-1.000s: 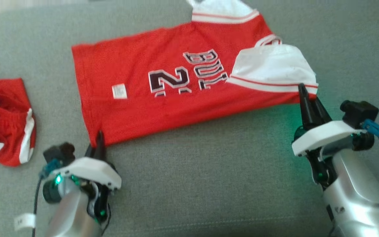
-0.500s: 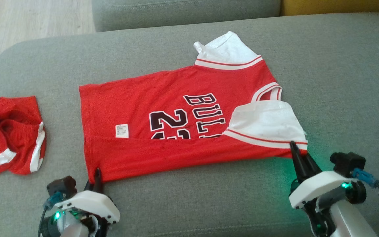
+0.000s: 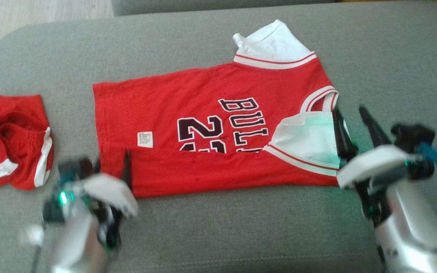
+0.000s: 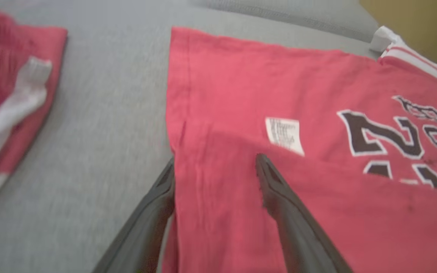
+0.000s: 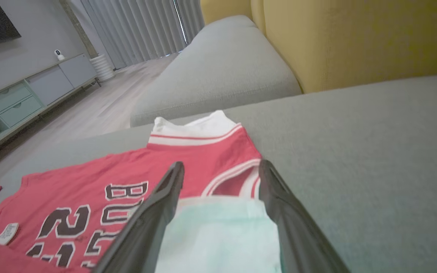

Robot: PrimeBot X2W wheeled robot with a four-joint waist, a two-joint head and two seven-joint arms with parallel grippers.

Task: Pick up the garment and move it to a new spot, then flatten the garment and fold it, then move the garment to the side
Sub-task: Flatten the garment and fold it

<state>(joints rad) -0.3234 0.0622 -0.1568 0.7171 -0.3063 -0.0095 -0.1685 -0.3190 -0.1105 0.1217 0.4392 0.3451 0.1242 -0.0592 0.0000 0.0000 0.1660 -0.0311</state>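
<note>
**Inspector:** What is recorded of the placement, and on what grounds?

**Recorder:** The grey cushion (image 3: 218,235) is used as the work surface. The jersey (image 3: 203,102), the task's garment, is laid flat at its centre, with the neck toward 3 o'clock and the hem toward 9 o'clock. Its near long edge is turned up over the body as a folded strip (image 3: 222,174), running from 7 to 4 o'clock, so a first lengthwise fold is judged made. The right gripper (image 3: 349,113) is found at 4 o'clock, fingers spread over the white sleeve (image 3: 305,144), with nothing pinched. The left gripper (image 4: 215,170) is found at 7 o'clock, fingers spread astride the strip's hem corner, with nothing pinched. Both are judged to have just let go of the fold's two ends, now that the strip is laid down.

**Inspector:** What is hidden or unclear?

**Recorder:** The cushion is cut off at the near edge. The lower part of the jersey's number and lettering is covered by the strip. The red shorts (image 3: 10,140) at 9 o'clock are cropped by the frame. The left gripper is blurred in the head view, and contact between fingertips and cloth cannot be told. The print on the label (image 3: 145,138) is too small to be read.
</note>
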